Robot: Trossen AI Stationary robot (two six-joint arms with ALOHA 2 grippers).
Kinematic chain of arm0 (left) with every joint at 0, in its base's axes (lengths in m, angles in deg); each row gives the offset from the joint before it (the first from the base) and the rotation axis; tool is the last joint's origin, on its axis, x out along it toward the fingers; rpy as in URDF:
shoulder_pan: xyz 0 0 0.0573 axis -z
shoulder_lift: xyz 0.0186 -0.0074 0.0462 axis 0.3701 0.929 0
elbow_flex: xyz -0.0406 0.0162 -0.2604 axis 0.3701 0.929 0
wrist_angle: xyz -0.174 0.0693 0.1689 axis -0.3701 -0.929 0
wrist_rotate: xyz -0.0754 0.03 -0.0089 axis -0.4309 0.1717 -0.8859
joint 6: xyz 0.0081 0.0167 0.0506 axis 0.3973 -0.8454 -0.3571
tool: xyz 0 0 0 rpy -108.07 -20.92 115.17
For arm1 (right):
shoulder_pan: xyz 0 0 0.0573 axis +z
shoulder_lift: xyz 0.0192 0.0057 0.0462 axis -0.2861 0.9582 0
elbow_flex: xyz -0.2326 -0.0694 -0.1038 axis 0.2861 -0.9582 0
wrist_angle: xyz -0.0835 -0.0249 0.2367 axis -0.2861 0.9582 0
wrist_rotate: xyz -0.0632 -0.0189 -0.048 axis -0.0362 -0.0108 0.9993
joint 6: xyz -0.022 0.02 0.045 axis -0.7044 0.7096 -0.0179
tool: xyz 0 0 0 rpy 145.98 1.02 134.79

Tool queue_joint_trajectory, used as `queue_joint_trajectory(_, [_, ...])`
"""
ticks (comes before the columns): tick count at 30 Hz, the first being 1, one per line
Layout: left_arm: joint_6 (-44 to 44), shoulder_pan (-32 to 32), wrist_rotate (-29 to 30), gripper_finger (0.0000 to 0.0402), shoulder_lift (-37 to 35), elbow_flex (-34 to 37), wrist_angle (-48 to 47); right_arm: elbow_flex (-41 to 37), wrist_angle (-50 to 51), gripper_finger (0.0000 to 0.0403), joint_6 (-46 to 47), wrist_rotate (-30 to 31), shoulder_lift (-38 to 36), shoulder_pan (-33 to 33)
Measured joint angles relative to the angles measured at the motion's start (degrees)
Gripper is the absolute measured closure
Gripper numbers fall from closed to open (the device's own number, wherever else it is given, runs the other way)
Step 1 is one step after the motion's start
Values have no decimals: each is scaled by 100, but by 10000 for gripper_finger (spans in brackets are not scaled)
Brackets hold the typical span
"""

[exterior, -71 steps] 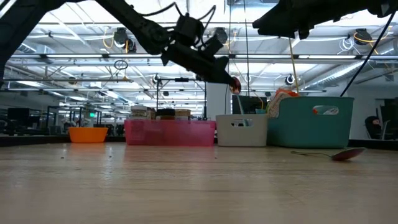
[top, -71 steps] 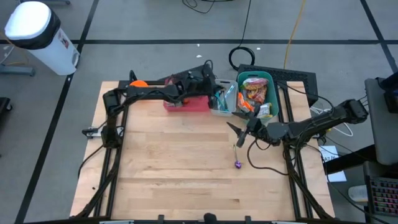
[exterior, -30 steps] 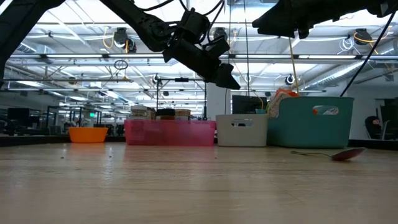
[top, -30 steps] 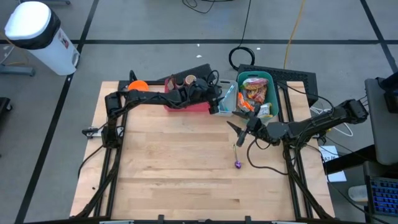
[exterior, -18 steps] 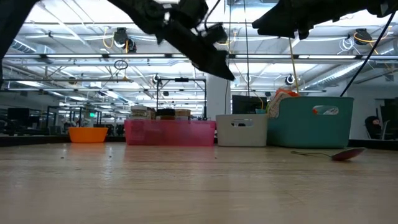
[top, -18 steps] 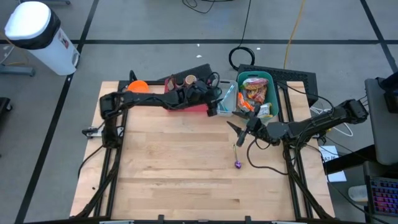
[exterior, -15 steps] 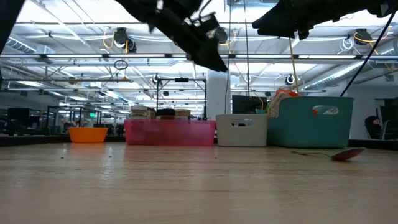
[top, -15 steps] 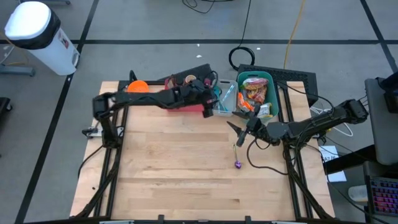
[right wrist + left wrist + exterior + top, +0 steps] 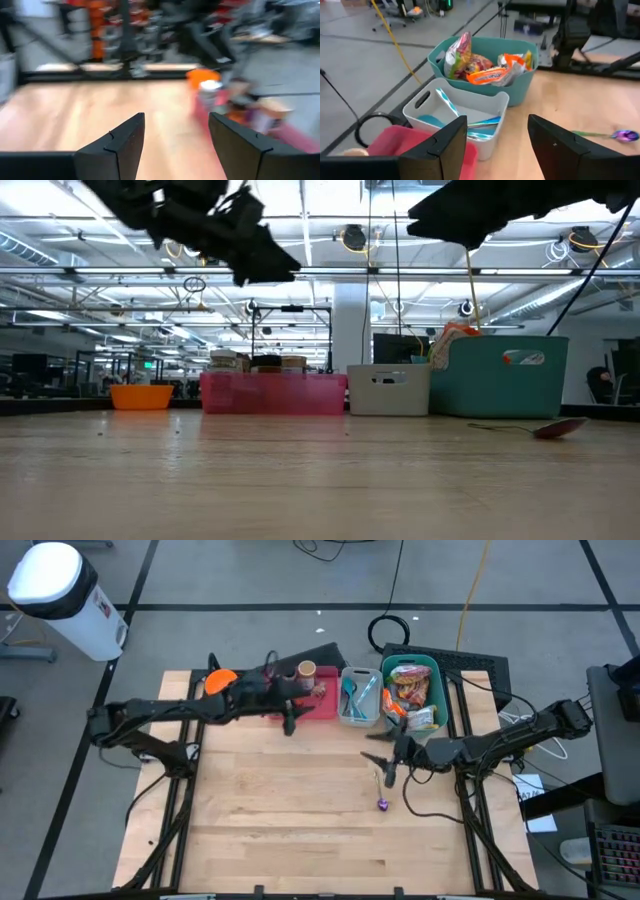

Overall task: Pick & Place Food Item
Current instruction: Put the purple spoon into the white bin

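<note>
High view: food packets (image 9: 409, 690) sit in the teal bin (image 9: 436, 700) at the table's (image 9: 270, 810) far right edge.
The packets are crinkled wrappers in orange, red and yellow, heaped above the rim. Since a second ago the left gripper (image 9: 289, 722) has withdrawn from over the white bin (image 9: 359, 718) to the near edge of the pink bin (image 9: 322, 709). Its fingers (image 9: 451, 145) stand apart and hold nothing. The right gripper (image 9: 383, 766) hovers beside the teal bin, jaws parted and empty, above a spoon (image 9: 381, 790).
</note>
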Motion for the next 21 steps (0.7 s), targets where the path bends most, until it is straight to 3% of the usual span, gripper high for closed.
queue_joint_trajectory(4, [341,15,-5,188,-419,856,769,0,375,193,334,-1077,1,0])
queue_joint_trajectory(8, [460,16,80,188,-529,1209,934,2,472,195,1005,-1855,192,3])
queue_joint_trajectory(14, [452,35,104,188,-483,1267,951,0,1889,201,2367,-1822,664,77])
queue_joint_trajectory(21, [408,46,111,188,-481,1267,935,-4,3211,238,3978,-1967,1457,77])
